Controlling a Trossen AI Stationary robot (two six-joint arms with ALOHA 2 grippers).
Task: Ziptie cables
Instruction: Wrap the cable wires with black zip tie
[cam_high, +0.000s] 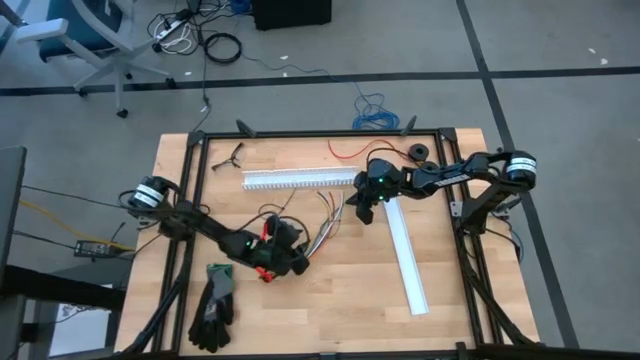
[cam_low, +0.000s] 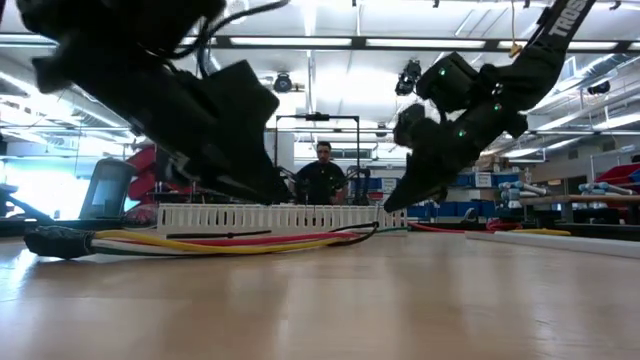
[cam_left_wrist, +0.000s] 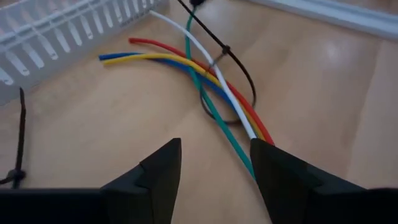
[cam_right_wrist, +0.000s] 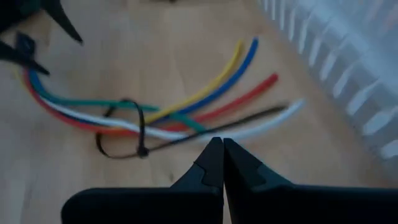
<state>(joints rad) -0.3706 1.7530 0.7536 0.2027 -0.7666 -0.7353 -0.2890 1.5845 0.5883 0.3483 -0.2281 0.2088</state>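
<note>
The cables (cam_high: 325, 228) are thin yellow, blue, red, green and white wires lying flat on the wooden table, their loose ends fanned toward the white slotted channel (cam_high: 300, 180). A black zip tie (cam_right_wrist: 142, 150) is looped loosely round them (cam_left_wrist: 225, 50). In the low view the bundle (cam_low: 200, 242) ends at a dark connector (cam_low: 50, 240). My left gripper (cam_left_wrist: 214, 162) is open near the connector end, and the bundle (cam_left_wrist: 245, 124) runs past one finger (cam_left_wrist: 273, 168). My right gripper (cam_right_wrist: 222, 144) is shut, low over the loose ends (cam_high: 362, 212). My right gripper's shut fingertips (cam_right_wrist: 214, 149) point down right at the zip tie's black tail (cam_right_wrist: 249, 121), which runs on past them toward the wire ends. I cannot tell whether they touch it. My left gripper touches nothing that I can make out.
A long white channel piece (cam_high: 408, 258) lies on the table's right part, near my right arm. Dark gloves (cam_high: 215, 300) lie at the near left. A second black zip tie (cam_left_wrist: 20, 134) lies beside the slotted channel. A person (cam_low: 322, 175) stands beyond the far edge.
</note>
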